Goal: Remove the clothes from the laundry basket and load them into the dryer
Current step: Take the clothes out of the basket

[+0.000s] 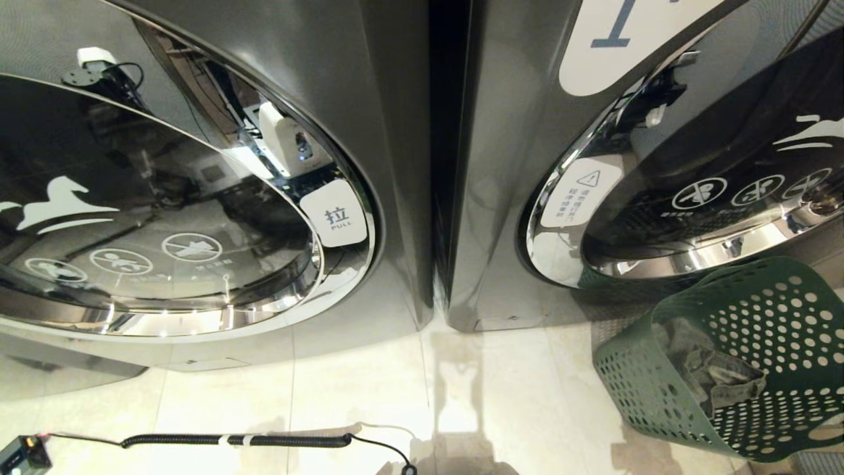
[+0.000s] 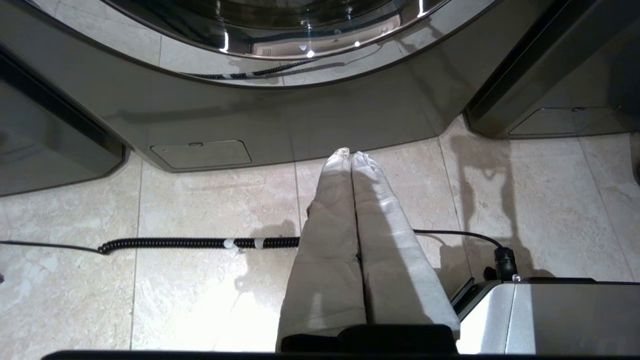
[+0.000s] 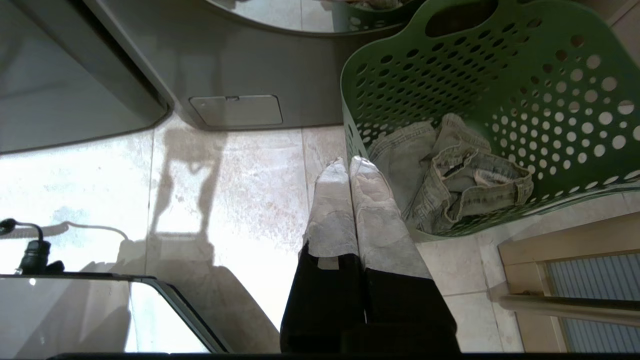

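A green perforated laundry basket (image 1: 778, 310) stands on the floor at the right, in front of the right machine, with crumpled grey-blue jeans (image 1: 709, 373) inside. Both machines have their round doors closed: the left dryer door (image 1: 165, 218) carries a white pull tab (image 1: 337, 214). My right gripper (image 3: 348, 161) hangs shut and empty just beside the basket's near wall (image 3: 355, 105), close to the jeans (image 3: 460, 172). My left gripper (image 2: 349, 153) hangs shut and empty over the tiles before the left machine's base (image 2: 280, 120). Neither arm shows in the head view.
A coiled black cable (image 1: 237, 440) lies across the tiled floor in front of the left machine, ending at a small black box (image 1: 23, 455). A dark gap (image 1: 435, 158) separates the two machines. My base's metal corner (image 2: 550, 315) sits low beside the left gripper. A wooden frame (image 3: 565, 245) stands right of the basket.
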You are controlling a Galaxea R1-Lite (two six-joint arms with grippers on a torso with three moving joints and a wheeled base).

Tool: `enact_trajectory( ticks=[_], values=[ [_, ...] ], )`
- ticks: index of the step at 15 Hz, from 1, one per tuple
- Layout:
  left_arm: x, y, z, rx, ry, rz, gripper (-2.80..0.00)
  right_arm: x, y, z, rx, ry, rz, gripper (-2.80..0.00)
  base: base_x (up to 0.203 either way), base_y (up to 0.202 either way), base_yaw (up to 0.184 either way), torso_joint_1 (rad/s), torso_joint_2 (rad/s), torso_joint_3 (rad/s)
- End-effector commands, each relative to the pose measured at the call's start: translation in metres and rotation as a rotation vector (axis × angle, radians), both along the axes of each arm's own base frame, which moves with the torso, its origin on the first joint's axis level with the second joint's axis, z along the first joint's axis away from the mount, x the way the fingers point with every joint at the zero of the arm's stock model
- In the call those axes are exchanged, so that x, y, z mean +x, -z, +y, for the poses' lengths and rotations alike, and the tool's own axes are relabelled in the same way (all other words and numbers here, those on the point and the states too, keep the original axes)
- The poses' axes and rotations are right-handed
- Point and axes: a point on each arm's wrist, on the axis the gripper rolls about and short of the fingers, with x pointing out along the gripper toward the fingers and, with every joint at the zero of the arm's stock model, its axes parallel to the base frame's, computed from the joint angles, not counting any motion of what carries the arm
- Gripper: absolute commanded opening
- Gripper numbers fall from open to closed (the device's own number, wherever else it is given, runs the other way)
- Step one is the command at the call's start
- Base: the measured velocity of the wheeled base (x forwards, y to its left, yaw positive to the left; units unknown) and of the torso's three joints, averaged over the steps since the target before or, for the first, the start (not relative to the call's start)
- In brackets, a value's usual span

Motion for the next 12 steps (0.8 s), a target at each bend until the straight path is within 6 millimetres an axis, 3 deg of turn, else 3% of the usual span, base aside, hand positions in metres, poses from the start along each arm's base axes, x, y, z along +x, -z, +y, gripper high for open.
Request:
enact_trajectory(
  ticks=[1,12],
  values=[
    [-0.0001,0.0003,0.0000,-0.001,0.000,-0.001,-2.80,-0.0001,0.0001,0.0000,0.000,-0.001,-0.001,-2.80,0.000,0.000,0.000,0.000,0.00,-0.209],
    [-0.0001,0.0003,0.0000,-0.001,0.000,-0.001,-2.80,-0.0001,0.0001,-0.0001,0.011,0.002,-0.001,-2.80,0.000,0.000,0.000,0.004,0.00,-0.195]
  ],
)
